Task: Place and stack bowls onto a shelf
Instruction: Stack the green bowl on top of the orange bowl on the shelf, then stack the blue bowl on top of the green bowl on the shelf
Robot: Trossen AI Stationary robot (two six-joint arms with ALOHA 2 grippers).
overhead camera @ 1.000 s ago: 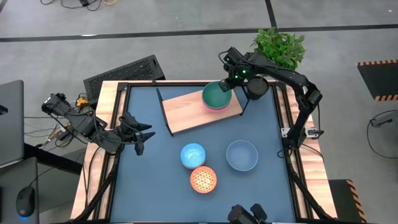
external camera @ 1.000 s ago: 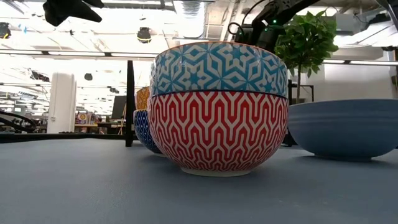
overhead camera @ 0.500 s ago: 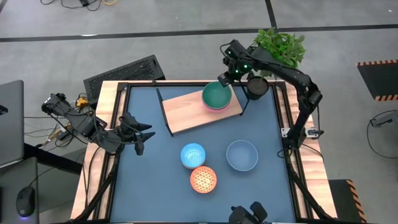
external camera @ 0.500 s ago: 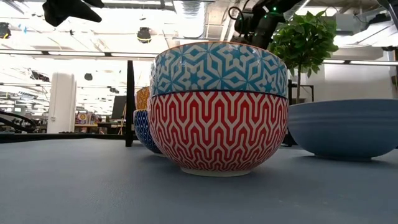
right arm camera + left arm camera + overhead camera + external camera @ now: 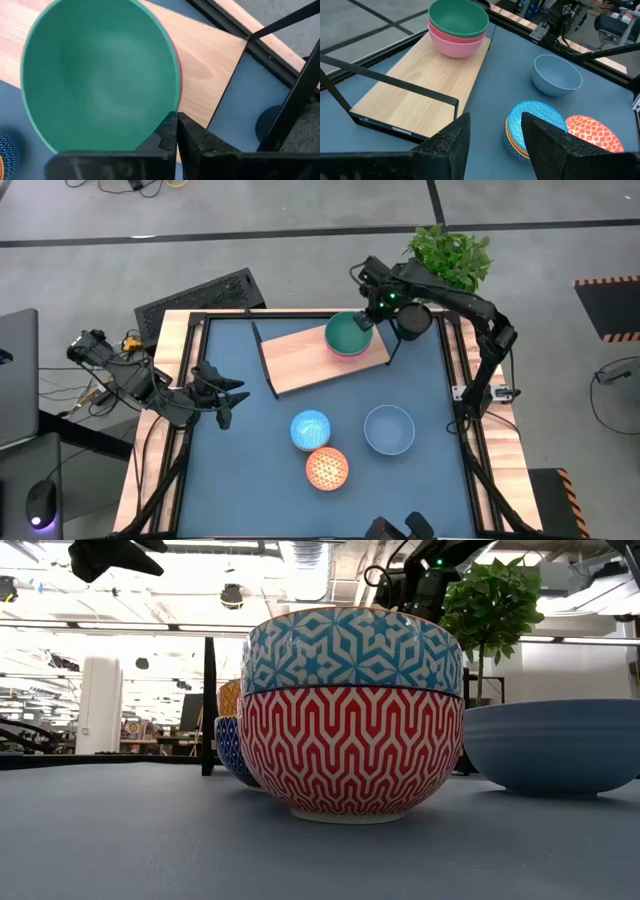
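Note:
A green bowl [image 5: 347, 332] [image 5: 100, 75] sits nested in a pink bowl [image 5: 457, 47] on the right end of the light-wood shelf [image 5: 300, 360] [image 5: 415, 85]. My right gripper [image 5: 364, 321] [image 5: 177, 127] is shut, its tips at the green bowl's right-hand rim. A blue-patterned bowl [image 5: 310, 429] [image 5: 534, 124] sits inside another patterned bowl. An orange-patterned bowl [image 5: 326, 468] and a grey-blue bowl [image 5: 388, 430] stand on the blue mat. My left gripper [image 5: 228, 395] [image 5: 492, 145] hangs open over the mat's left side, apart from everything. My right gripper comes from above, slanting from the table's far right, with its shut fingertips [image 5: 167, 135] at the green bowl's rim [image 5: 165, 107] on the side toward the table's right. I cannot tell whether they touch it. The bowl stays nested in the pink one.
A small black pot [image 5: 413, 321] with a green plant [image 5: 450, 255] stands just right of the shelf, close to my right arm. The shelf's black wire frame [image 5: 395, 82] rises at both its ends. The shelf's left half is bare wood.
My right gripper rose and drew toward the far edge, away from the green bowl, then came back down to the bowl's rim. The bowls and my left arm have kept still.

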